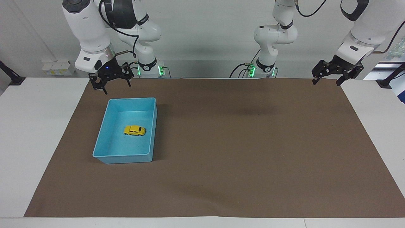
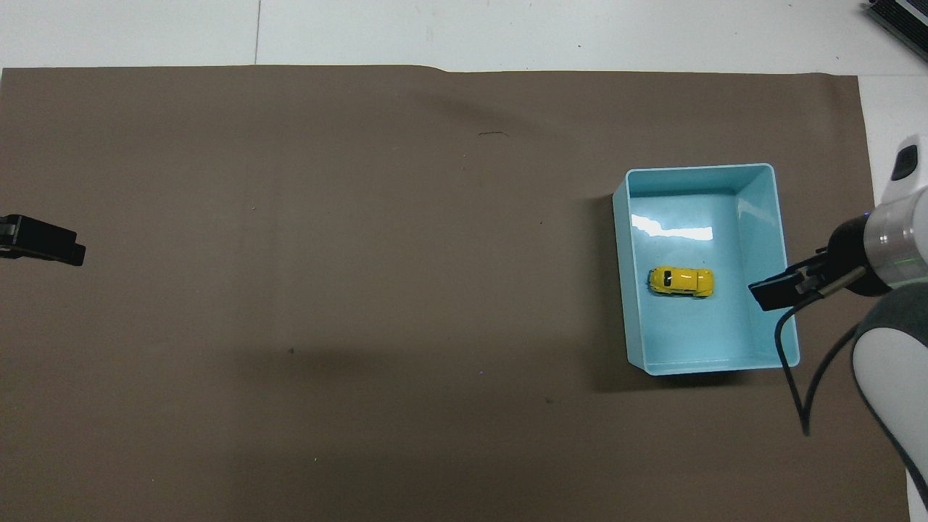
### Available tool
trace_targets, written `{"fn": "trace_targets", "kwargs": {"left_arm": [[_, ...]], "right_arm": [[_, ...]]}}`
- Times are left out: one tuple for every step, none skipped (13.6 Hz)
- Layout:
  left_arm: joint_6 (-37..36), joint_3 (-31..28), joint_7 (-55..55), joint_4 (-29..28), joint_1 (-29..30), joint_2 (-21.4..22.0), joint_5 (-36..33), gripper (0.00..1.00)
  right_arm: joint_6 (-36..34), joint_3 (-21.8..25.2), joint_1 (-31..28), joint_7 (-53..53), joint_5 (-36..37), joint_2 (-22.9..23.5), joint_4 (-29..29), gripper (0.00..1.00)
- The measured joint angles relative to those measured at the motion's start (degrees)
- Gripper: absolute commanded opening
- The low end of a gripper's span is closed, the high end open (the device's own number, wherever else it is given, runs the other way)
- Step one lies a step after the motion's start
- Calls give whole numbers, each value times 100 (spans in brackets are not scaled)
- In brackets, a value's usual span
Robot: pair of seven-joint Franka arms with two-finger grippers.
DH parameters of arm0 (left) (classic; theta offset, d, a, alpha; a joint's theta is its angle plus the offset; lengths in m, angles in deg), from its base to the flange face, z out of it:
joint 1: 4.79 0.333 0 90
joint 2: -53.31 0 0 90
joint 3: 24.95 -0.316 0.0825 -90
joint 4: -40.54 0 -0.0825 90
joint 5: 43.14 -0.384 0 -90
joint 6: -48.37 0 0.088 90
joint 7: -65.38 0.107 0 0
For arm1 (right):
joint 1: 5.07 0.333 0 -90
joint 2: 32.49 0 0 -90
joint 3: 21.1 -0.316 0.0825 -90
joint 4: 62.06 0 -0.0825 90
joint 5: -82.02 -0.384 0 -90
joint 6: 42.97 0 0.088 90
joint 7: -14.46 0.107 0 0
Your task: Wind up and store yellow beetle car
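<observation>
Yellow beetle car (image 1: 134, 130) in blue bin (image 1: 109, 154); pincers empty.

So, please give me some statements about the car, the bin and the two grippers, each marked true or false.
1. The yellow beetle car lies inside the light blue bin. True.
2. The right gripper holds the car. False: it is open, raised over the mat at the bin's robot-side end.
3. The left gripper is over the bin. False: it waits at the left arm's end.
4. The car stands on its wheels. True.
</observation>
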Motion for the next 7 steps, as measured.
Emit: {"fn": "trace_targets", "kwargs": {"left_arm": [[0, 0, 0, 0, 0, 0, 0, 100], [0, 0, 0, 0, 0, 0, 0, 100], [0, 0, 0, 0, 0, 0, 0, 100], [0, 0, 0, 0, 0, 0, 0, 100], [0, 0, 0, 0, 0, 0, 0, 100], [0, 0, 0, 0, 0, 0, 0, 100], [0, 0, 0, 0, 0, 0, 0, 100]], "right_arm": [[0, 9, -1, 108, 0, 0, 10, 100], [-1, 20, -1, 158, 0, 0, 20, 100], [-2, 29, -2, 222, -2, -3, 42, 100], [-7, 38, -3, 336, -19, -18, 66, 100], [-20, 42, -3, 469, -44, -47, 84, 100], [-53, 42, -3, 619, -63, -103, 98, 100], [-108, 43, -3, 716, -71, -159, 110, 100]]}}
